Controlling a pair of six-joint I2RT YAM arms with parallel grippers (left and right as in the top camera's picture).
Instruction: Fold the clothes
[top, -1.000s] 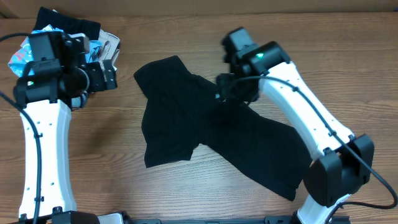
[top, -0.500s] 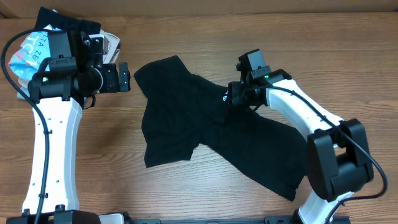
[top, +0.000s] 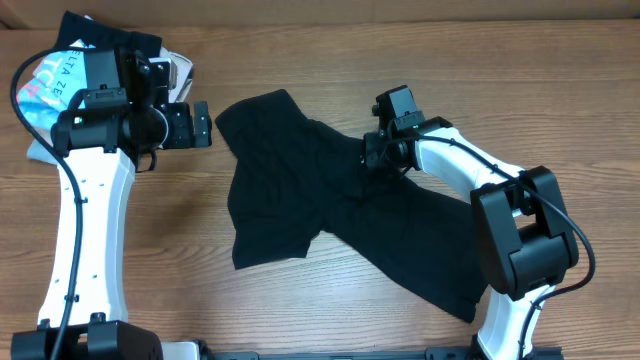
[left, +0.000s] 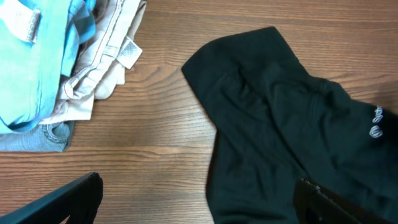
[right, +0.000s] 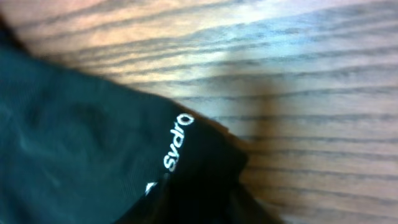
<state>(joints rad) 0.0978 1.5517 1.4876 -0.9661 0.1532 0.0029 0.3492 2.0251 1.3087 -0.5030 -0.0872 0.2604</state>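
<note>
The black shirt (top: 300, 200) lies crumpled and spread on the wooden table, running from upper left to lower right. My right gripper (top: 375, 155) is down on its collar edge, where white lettering shows in the right wrist view (right: 177, 140). Its dark fingers look pinched on the bunched fabric (right: 74, 124). My left gripper (top: 200, 125) is open and empty. It hovers just left of the shirt's upper-left sleeve (left: 261, 68). Its two fingertips sit wide apart in the left wrist view (left: 199, 199).
A pile of other clothes sits at the table's back left corner: a light blue tee (top: 50, 80) (left: 37, 56), beige folded garments (left: 106, 62) and a bit of denim (left: 37, 134). Bare wood (top: 160, 250) lies left of and in front of the shirt.
My right gripper has dropped from above the shirt onto its collar and covered the white mark. My left gripper has moved right, toward the shirt's sleeve.
</note>
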